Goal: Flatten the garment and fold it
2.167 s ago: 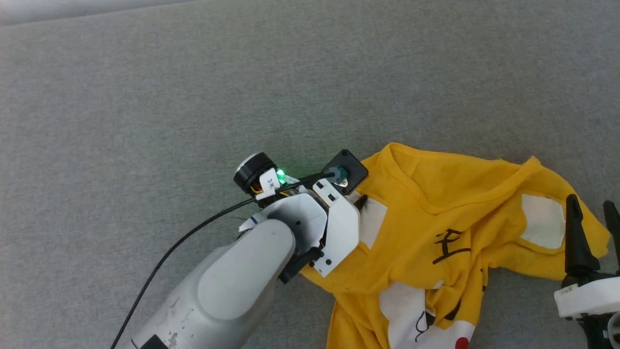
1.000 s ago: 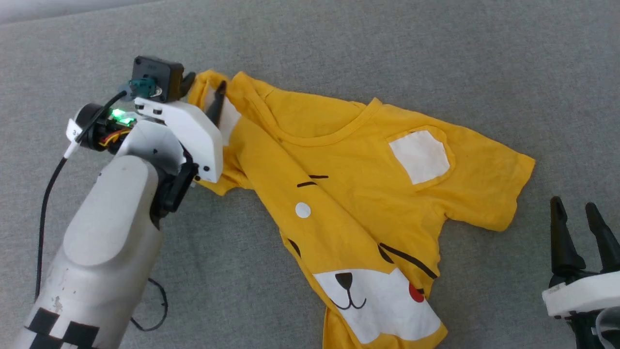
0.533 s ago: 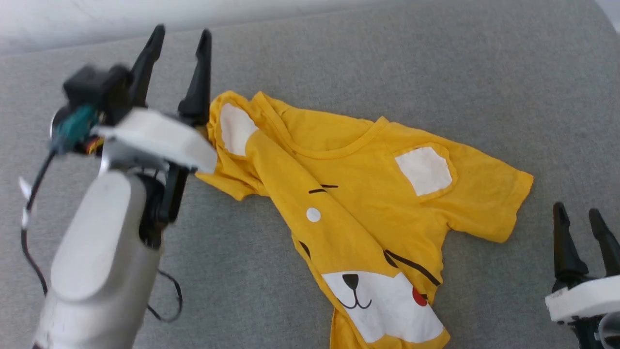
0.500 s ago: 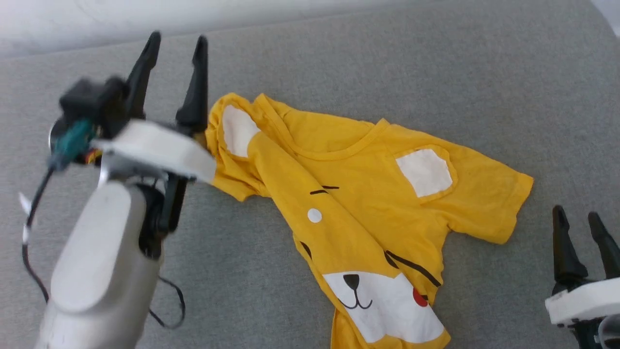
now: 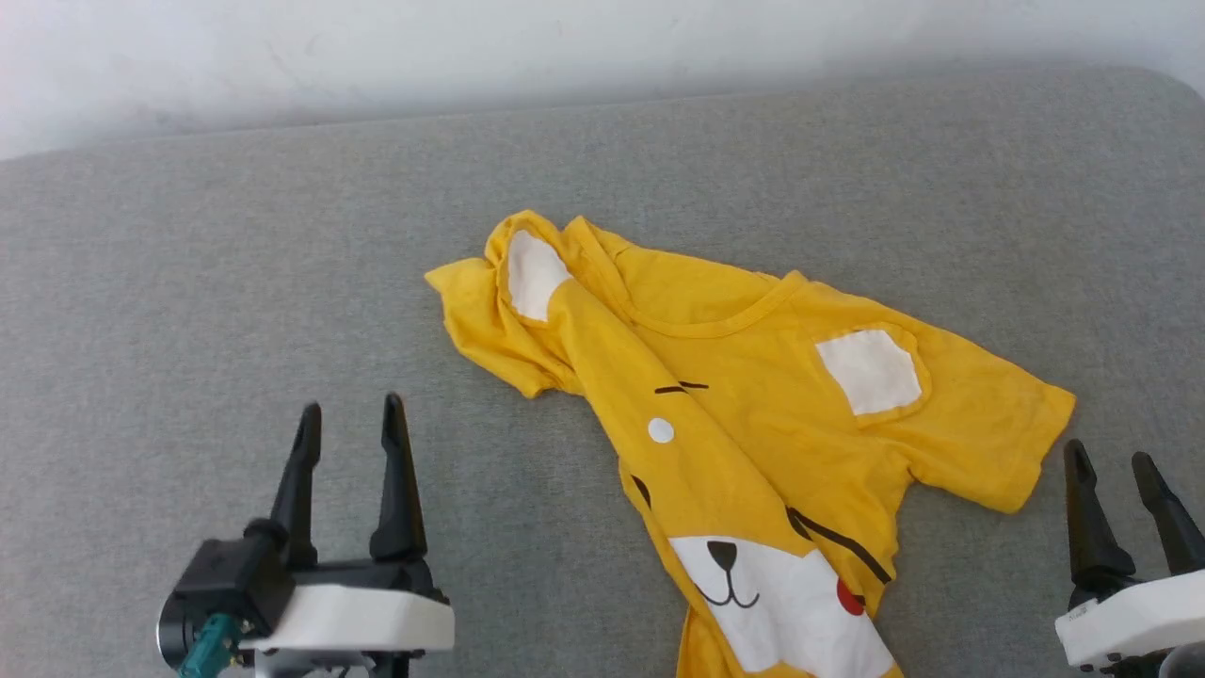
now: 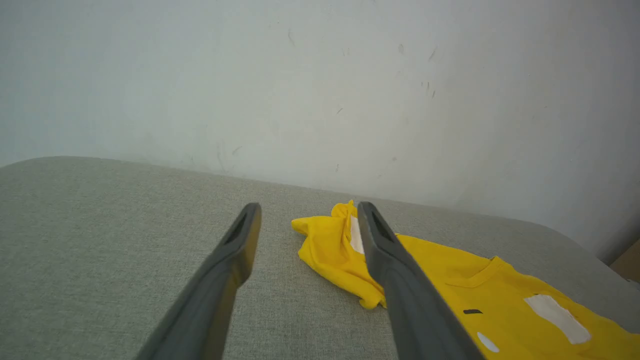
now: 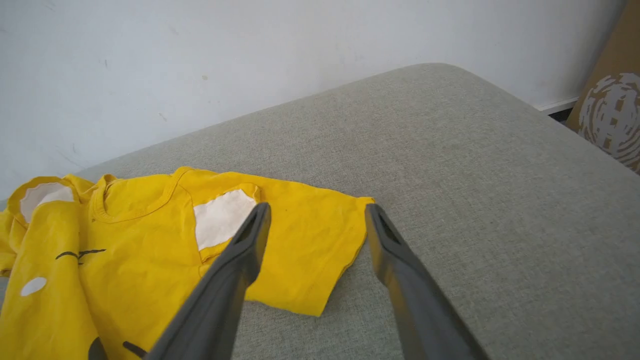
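Observation:
The garment [image 5: 753, 395] is a bright yellow T-shirt lying partly spread on the grey cushion, with white patches, black strokes and a red dot. Its left sleeve is bunched and a long fold runs down its middle. My left gripper [image 5: 350, 422] stands open at the lower left, well away from the cloth, nothing between its fingers. My right gripper [image 5: 1111, 459] stands open at the lower right, just below the right sleeve's hem. The left wrist view shows the bunched sleeve of the garment [image 6: 330, 250] past my left gripper [image 6: 307, 212]. The right wrist view shows the garment's [image 7: 295, 240] sleeve ahead of my right gripper [image 7: 315, 212].
The grey cushion [image 5: 235, 282] ends at a white wall [image 5: 377, 56] along the far side. Its rounded right corner [image 7: 450, 80] drops off beside a brown cardboard box [image 7: 610, 110] on the floor.
My left gripper has drawn back from the left sleeve to the lower left. The sleeve now lies bunched on the cushion. The camera has shifted too.

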You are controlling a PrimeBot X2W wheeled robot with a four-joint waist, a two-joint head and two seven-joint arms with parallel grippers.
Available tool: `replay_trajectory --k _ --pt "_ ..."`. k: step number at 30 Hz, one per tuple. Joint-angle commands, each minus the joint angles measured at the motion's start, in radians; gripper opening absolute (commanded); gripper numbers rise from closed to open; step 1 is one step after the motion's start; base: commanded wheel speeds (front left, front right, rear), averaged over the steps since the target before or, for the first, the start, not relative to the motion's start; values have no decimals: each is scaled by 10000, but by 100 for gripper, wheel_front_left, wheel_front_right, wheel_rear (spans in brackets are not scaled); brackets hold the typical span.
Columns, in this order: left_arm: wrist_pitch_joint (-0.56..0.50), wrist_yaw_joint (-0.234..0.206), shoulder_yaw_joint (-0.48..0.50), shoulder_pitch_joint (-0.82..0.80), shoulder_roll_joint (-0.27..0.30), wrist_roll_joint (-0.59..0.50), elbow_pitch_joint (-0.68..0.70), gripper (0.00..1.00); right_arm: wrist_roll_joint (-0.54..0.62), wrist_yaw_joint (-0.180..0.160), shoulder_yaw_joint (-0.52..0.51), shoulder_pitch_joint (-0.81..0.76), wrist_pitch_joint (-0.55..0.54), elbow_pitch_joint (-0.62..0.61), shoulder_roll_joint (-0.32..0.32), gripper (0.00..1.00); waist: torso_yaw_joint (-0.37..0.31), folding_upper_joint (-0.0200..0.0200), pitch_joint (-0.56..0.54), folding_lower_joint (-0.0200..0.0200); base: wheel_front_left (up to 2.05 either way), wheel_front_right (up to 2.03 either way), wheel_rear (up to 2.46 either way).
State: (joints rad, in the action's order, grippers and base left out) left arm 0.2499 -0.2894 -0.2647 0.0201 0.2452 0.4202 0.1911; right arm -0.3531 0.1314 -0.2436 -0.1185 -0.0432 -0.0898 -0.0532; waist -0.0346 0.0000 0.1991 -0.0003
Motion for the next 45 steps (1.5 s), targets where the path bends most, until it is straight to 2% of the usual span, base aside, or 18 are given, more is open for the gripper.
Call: replay_trajectory --k 1,5,8,12,15,25,26,27,28,31,34,41,45 --pt "84 -45 1 221 -110 -148 53 100 50 -7 8 -48 -89 -103 30 100 213 0 -102 3 0 0 0" --pt "110 97 115 330 -349 -234 16 100 639 -7 -122 282 -612 -461 30 100 338 0 -58 3 0 0 0" --pt "114 242 252 160 -410 -400 37 100 1371 -7 -333 657 -1521 -593 30 100 354 0 75 3 0 0 0" --pt "116 474 269 -94 -539 -577 -37 100 1640 -7 -775 1092 -2923 -64 -35 100 419 0 321 3 0 0 0" --pt "116 647 185 -267 -704 -672 -166 100 1676 -7 -1069 1288 -3510 495 -58 100 545 0 501 3 0 0 0" --pt "117 927 157 -461 -771 -960 -472 100 1575 -7 -942 2101 -3745 2293 -53 100 914 0 874 3 0 0 0" --pt "117 942 148 -473 -773 -974 -497 100 1623 -7 -955 2173 -3837 2474 -54 48 939 0 884 3 0 0 0" --pt "117 963 123 -486 -780 -984 -536 100 1676 -7 -986 2233 -3894 2601 -52 17 970 0 881 3 0 0 0" --pt "117 985 94 -501 -791 -992 -574 100 1727 -7 -1011 2289 -3924 2687 -51 0 1006 0 873 3 0 0 0" --pt "117 1022 44 -522 -839 -1000 -654 100 1719 -7 -877 2529 -3956 2647 -183 0 1068 0 843 3 0 0 0" --pt "118 1035 58 -506 -876 -999 -668 100 1641 -7 -547 2929 -4075 2259 -751 0 1074 0 848 3 0 0 0" --pt "118 1115 107 -705 -992 -1007 -644 100 1680 -7 -93 4804 -4490 1114 -3293 0 1154 0 1289 3 0 0 0" --pt "118 1168 109 -893 -1130 -1021 -695 100 1785 -7 -183 5760 -4447 1232 -4517 0 1280 0 1714 3 0 0 0"
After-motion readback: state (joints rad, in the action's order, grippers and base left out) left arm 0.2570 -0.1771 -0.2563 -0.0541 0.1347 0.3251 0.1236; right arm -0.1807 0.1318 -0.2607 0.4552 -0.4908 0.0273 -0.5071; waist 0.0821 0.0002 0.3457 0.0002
